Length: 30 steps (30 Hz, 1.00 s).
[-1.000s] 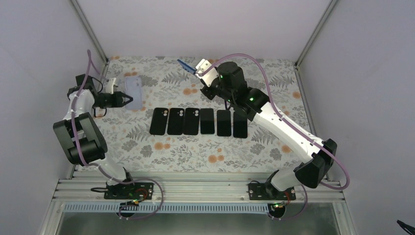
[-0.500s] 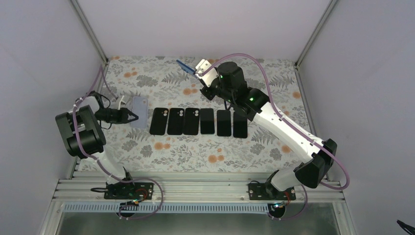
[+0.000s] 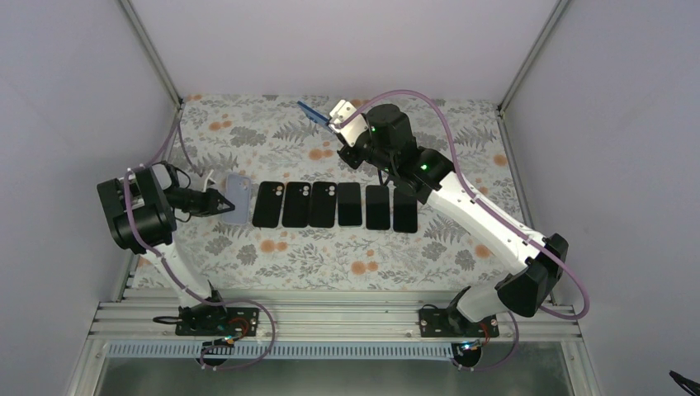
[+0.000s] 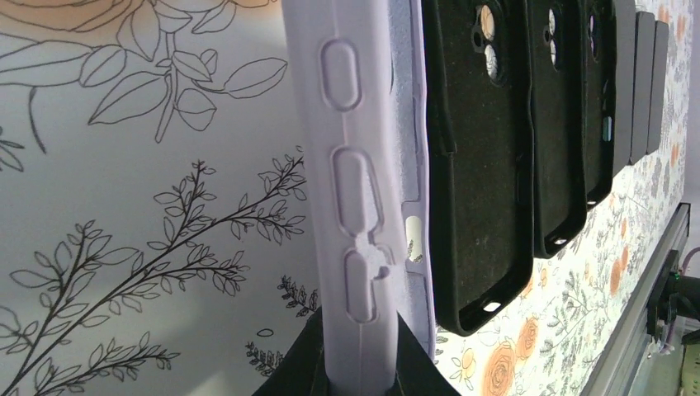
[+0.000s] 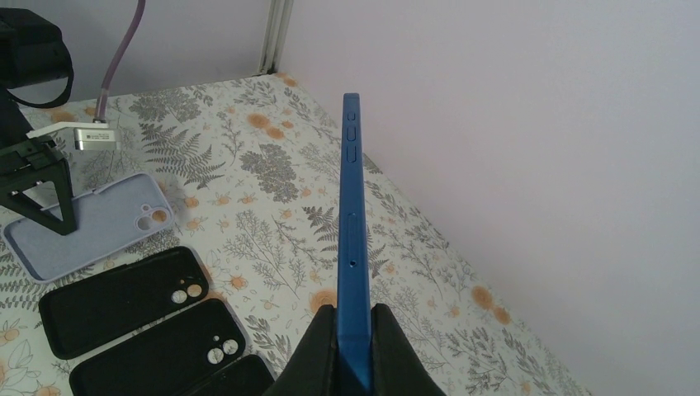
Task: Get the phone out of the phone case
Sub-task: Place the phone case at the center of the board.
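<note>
My right gripper (image 3: 334,121) is shut on a blue phone (image 3: 312,110) and holds it edge-up above the back of the table; its thin blue edge (image 5: 354,247) runs up between my fingers in the right wrist view. My left gripper (image 3: 224,203) is shut on an empty lilac phone case (image 3: 238,198), which lies at the left end of the row of cases. The left wrist view shows the case's side wall (image 4: 351,181) pinched between my fingers. The case also shows in the right wrist view (image 5: 91,223).
A row of black phone cases and dark slabs (image 3: 334,205) lies across the middle of the flowered table cloth (image 3: 330,256). The nearest black case (image 4: 479,165) lies right beside the lilac one. White walls and metal posts (image 3: 153,54) enclose the table.
My left gripper has carried the lilac case from the back left down and right to the left end of the black row. The right arm and blue phone have not moved.
</note>
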Tool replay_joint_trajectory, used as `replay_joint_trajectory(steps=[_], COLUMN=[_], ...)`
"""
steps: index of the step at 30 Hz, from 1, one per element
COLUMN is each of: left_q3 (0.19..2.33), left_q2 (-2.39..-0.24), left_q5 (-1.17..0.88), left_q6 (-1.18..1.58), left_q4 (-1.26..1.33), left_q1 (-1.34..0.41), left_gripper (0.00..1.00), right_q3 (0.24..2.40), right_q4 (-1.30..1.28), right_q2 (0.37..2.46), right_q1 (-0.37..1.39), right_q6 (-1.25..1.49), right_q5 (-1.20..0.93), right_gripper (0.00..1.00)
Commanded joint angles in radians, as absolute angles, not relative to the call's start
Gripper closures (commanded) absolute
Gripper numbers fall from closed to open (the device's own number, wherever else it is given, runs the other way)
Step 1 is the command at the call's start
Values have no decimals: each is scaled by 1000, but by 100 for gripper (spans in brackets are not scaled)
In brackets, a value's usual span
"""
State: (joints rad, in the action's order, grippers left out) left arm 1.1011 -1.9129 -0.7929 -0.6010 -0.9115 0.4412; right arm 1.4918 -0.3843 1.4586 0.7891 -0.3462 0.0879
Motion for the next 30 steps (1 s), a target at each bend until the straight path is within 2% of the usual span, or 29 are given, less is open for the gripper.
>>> replay_joint_trajectory(steps=[1, 18, 21, 23, 25, 30], left_q3=[1099, 1034, 1025, 1022, 1020, 1020], left_q2=[-1933, -1949, -1936, -1926, -1910, -1841], left_q5=[-765, -588, -539, -507, -475, -394], left_q6=[-583, -436, -418, -402, -382, -324], left_q4=[-862, -714, -698, -688, -677, -647], left_q1=[438, 357, 346, 344, 343, 347], left_gripper=[97, 94, 85, 72, 64, 49], right_q3=[1498, 1494, 1492, 1491, 1488, 1487], right_q4=[-336, -336, -335, -334, -334, -334], right_q2=[1457, 1459, 1456, 1454, 1451, 1444], right_q1=[779, 773, 773, 773, 771, 771], right_q6=[-330, -331, -331, -332, -333, -334], right_q5=[81, 81, 81, 82, 83, 89], right_gripper=[96, 96, 96, 96, 96, 96])
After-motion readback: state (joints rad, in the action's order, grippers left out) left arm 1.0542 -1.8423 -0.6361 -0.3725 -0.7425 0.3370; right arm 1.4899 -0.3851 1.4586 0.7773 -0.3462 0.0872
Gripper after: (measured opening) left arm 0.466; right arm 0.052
